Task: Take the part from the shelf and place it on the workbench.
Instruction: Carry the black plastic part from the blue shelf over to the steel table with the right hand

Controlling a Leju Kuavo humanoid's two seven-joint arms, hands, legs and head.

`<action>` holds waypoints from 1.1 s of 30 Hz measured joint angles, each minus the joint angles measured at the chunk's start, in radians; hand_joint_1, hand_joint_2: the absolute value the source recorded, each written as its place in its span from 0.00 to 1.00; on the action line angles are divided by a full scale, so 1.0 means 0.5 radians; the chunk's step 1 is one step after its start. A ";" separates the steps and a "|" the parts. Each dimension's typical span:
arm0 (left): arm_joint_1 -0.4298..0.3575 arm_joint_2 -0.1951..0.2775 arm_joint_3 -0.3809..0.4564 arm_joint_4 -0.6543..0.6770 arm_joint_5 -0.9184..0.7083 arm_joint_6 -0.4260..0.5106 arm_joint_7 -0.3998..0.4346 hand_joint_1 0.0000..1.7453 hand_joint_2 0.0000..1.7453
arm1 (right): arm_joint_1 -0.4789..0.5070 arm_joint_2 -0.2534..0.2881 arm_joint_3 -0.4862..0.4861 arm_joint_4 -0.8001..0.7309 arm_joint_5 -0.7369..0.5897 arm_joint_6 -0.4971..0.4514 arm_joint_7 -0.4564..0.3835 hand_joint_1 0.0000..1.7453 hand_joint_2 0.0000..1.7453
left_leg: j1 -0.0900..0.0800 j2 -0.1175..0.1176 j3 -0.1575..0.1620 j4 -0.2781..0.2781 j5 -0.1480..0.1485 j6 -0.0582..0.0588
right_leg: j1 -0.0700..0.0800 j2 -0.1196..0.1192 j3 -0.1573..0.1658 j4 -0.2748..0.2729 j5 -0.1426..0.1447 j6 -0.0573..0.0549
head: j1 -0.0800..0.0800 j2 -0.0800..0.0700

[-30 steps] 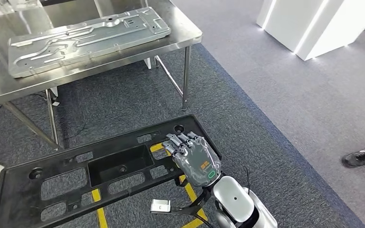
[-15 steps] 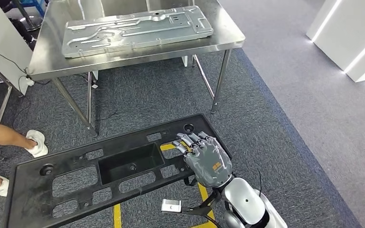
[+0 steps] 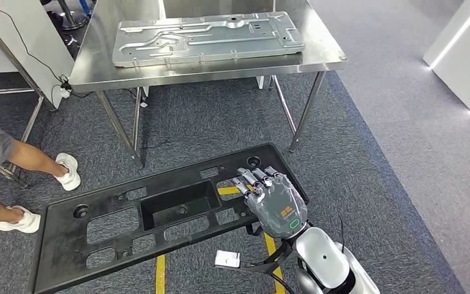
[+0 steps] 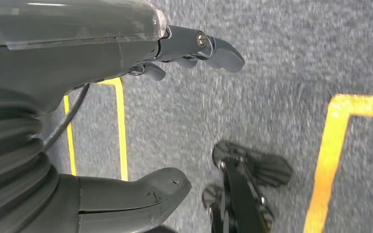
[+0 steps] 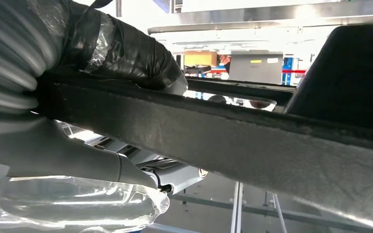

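Observation:
A long black plastic part [image 3: 177,201] with several cut-outs and a middle recess hangs level above the carpet, in front of my body. My right hand [image 3: 275,202] grips its right end, fingers laid over the top face. In the right wrist view the part's edge [image 5: 252,141] runs across the picture, with the hand [image 5: 77,160] wrapped around it. The steel workbench [image 3: 324,52] stands ahead, beyond the part. My left hand [image 4: 77,58] hangs over the floor, fingers and thumb apart, holding nothing.
A large stamped metal panel [image 3: 208,37] lies on the workbench top. A person's legs in white shoes [image 3: 67,171] stand at the left near the part's far end. Yellow floor lines [image 3: 159,272] run under the part. A white structure [image 3: 465,55] stands at the right.
The whole view has swung: the workbench now sits more central and closer, and a person's legs have come further into the picture at the left. My right hand keeps its grip on the part.

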 joint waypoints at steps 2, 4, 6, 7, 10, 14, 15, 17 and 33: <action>0.000 0.004 0.000 0.004 -0.001 -0.014 0.005 0.00 1.00 | -0.014 -0.007 -0.003 -0.002 0.002 0.007 0.021 1.00 1.00 | -0.007 -0.005 -0.008 0.006 -0.003 -0.003 | 0.004 0.004 0.008 -0.040 0.005 0.005 | 0.000 0.000; 0.002 0.008 0.000 0.012 -0.007 -0.025 0.008 0.00 1.00 | -0.022 -0.025 -0.019 -0.010 0.000 0.010 0.039 1.00 1.00 | -0.003 -0.005 -0.008 0.002 0.001 -0.005 | 0.008 0.004 0.007 -0.039 0.006 0.005 | 0.000 0.000; 0.001 0.007 0.000 0.022 -0.012 -0.031 0.008 0.00 1.00 | -0.026 -0.057 -0.051 -0.024 -0.003 0.012 0.045 1.00 1.00 | 0.001 -0.006 -0.006 -0.002 0.005 -0.014 | 0.012 0.004 0.005 -0.037 0.006 -0.002 | 0.000 0.000; 0.001 0.007 0.000 0.025 -0.012 -0.032 0.008 0.00 1.00 | -0.026 -0.074 -0.072 -0.030 -0.006 0.012 0.046 1.00 1.00 | 0.002 -0.006 -0.005 -0.004 0.006 -0.016 | 0.013 0.004 0.005 -0.036 0.006 -0.005 | 0.000 0.000; 0.001 0.008 -0.001 0.030 -0.012 -0.035 0.006 0.00 1.00 | -0.031 -0.109 -0.135 -0.036 -0.019 0.010 0.044 1.00 1.00 | 0.003 -0.006 -0.005 -0.007 0.009 -0.022 | 0.015 0.004 0.003 -0.032 0.005 -0.010 | 0.000 0.000; 0.001 0.008 -0.001 0.033 -0.005 -0.054 -0.011 0.00 1.00 | -0.051 -0.131 -0.191 -0.047 -0.040 0.008 0.029 1.00 1.00 | 0.004 -0.006 -0.005 -0.007 0.009 -0.026 | 0.015 0.004 0.002 -0.030 0.004 -0.012 | 0.000 0.000; 0.001 0.008 -0.001 0.034 -0.002 -0.057 -0.014 0.00 1.00 | -0.056 -0.134 -0.202 -0.052 -0.042 0.008 0.026 1.00 1.00 | 0.004 -0.006 -0.005 -0.007 0.009 -0.027 | 0.015 0.004 0.002 -0.030 0.004 -0.013 | 0.000 0.000; 0.000 0.008 -0.001 0.036 0.001 -0.060 -0.016 0.00 1.00 | -0.066 -0.142 -0.220 -0.060 -0.045 0.008 0.023 1.00 1.00 | 0.003 -0.006 -0.006 -0.007 0.009 -0.027 | 0.015 0.004 0.002 -0.030 0.004 -0.013 | 0.000 0.000; 0.000 0.009 0.002 0.037 0.031 -0.057 -0.014 0.00 1.00 | -0.147 -0.092 -0.113 -0.063 0.002 0.082 0.035 1.00 1.00 | -0.002 -0.008 -0.006 -0.015 0.011 0.009 | -0.001 0.000 0.005 -0.033 -0.001 0.024 | 0.000 0.000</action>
